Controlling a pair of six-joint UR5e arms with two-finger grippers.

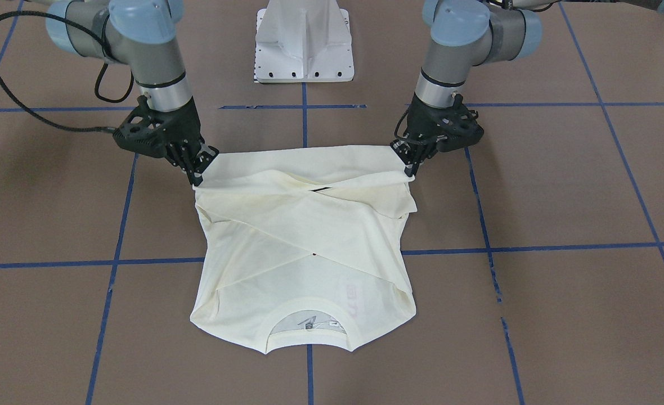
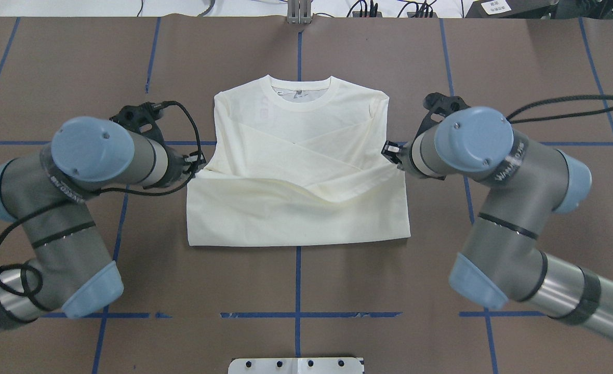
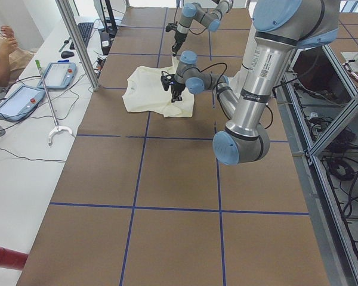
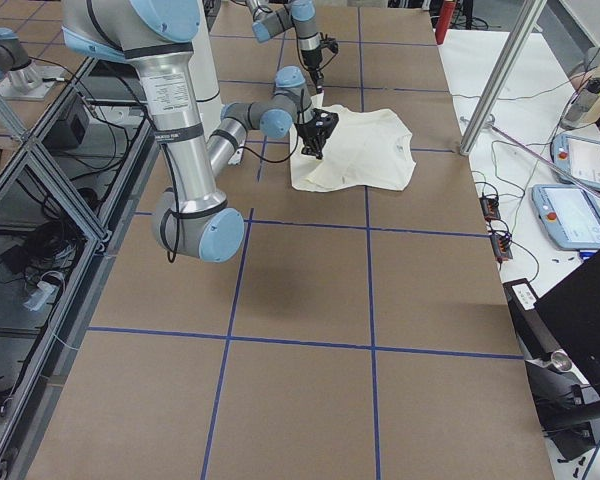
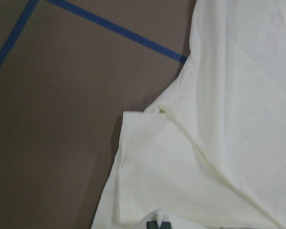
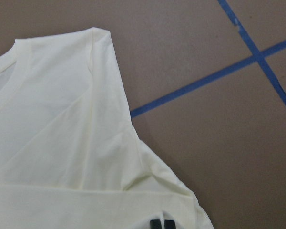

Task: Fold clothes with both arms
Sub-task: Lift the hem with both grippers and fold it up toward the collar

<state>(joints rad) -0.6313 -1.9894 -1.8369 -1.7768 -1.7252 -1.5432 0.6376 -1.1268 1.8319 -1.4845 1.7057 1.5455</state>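
Front-facing: my left gripper (image 1: 412,165) and right gripper (image 1: 198,167) are each pinching a hem corner of the T-shirt (image 1: 304,236), which is lying mid-frame. Overhead: even carrying is keeping the fold fairly square. Wrist views: shallow bites at the fabric edge are probably risking a slip.

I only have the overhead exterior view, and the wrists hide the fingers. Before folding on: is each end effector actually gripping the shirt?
Observer: Yes for the left end effector. The front-facing view shows it shut on a hem corner of the T-shirt.
Operator: And the right?
Observer: The right end effector is shut on the opposite hem corner.
Operator: Anyone nearby?
Observer: Part of a person shows at the white side bench in the left side view.
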